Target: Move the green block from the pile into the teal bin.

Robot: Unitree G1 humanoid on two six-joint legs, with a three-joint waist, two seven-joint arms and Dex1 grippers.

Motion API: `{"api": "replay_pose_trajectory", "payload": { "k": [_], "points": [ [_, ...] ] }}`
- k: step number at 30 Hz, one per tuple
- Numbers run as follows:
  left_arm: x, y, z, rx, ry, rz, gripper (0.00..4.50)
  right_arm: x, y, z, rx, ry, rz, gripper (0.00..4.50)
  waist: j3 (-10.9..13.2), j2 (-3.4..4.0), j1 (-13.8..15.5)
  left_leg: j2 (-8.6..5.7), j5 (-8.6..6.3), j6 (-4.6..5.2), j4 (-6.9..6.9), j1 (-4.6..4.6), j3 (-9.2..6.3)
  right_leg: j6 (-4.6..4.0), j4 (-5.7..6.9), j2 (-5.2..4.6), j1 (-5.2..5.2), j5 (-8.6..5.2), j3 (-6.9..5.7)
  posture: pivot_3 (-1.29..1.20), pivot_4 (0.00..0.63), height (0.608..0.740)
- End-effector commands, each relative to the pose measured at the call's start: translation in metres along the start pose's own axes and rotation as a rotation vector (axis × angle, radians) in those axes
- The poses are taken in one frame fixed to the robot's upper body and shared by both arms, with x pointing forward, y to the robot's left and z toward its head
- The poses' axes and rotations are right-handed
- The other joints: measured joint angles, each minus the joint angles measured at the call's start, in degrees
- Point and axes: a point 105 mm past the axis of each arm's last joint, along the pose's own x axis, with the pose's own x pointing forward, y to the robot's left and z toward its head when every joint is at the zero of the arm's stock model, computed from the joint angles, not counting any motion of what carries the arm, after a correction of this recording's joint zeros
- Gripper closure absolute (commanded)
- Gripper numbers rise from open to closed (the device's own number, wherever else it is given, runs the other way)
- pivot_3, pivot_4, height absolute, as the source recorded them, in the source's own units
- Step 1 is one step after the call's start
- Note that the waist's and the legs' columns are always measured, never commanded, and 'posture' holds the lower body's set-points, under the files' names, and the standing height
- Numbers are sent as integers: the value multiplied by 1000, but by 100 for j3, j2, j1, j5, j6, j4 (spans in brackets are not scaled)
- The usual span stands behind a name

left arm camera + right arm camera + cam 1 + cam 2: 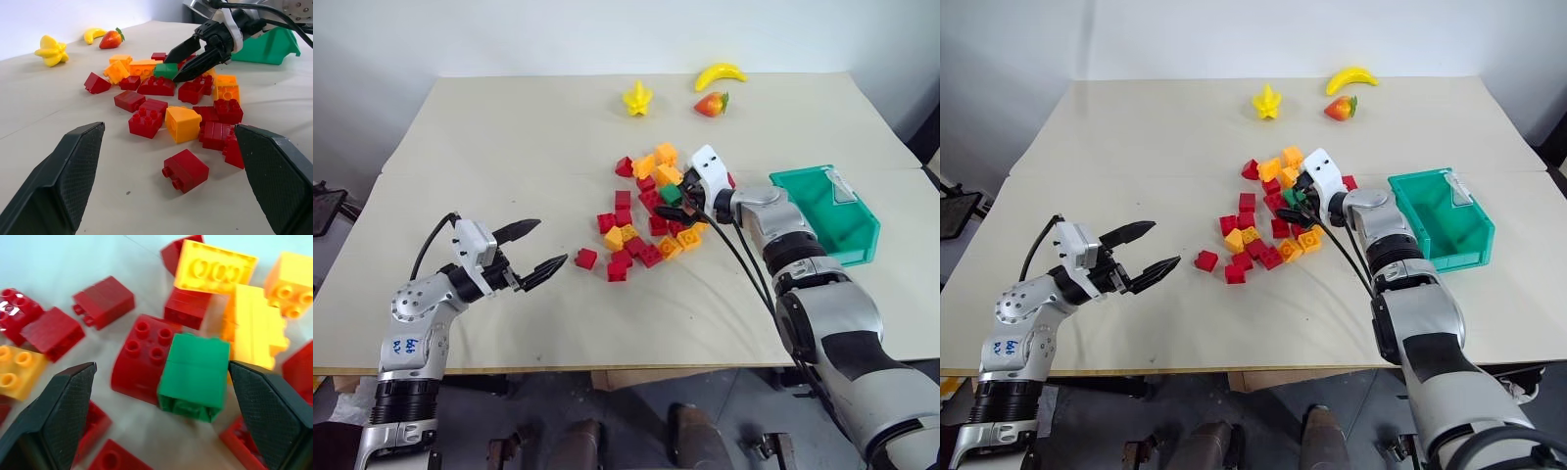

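Observation:
The pile (641,220) of red and orange-yellow studded bricks lies at the table's middle. The green block (671,194) rests on its far right part, leaning on a red brick (142,357). My right gripper (684,199) is open and straddles the green block (195,377), which sits close to one finger (269,411) and well apart from the other. The teal bin (847,245) stands to the right of the pile, and no brick shows inside it. My left gripper (551,242) hovers open left of the pile, holding nothing, with a lone red brick (585,258) just ahead of it.
A toy banana (720,73), a strawberry (711,104) and a yellow star-shaped fruit (637,98) lie at the table's far side. Black cables (744,259) run along my right forearm over the table. The table's front edge (607,367) is near.

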Motion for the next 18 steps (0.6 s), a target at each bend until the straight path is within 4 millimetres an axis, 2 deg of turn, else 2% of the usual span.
{"api": "replay_pose_trajectory", "payload": {
  "k": [1,8,16,18],
  "points": [
    [-3,5,9,28,-21,13,0,0,-1,15,-41,-49,-14,34,0,0,-1,0,0,0,0,0,0,0,0,0,0,0,0,0,150,740],
    [-3,4,9,27,-21,11,0,1,-10,8,-8,-18,-106,34,0,0,-2,0,0,0,0,0,0,0,1,0,0,0,0,0,150,740],
    [-2,2,9,28,-24,0,0,2,-8,4,5,-16,-106,2633,0,0,-5,0,0,0,0,0,0,0,2,0,-1,0,0,0,150,740],
    [-1,-1,11,31,-29,-17,0,1,-9,8,6,-35,-105,2633,0,0,-3,0,0,0,2,0,0,0,3,0,0,0,0,0,150,740]
  ]
}}
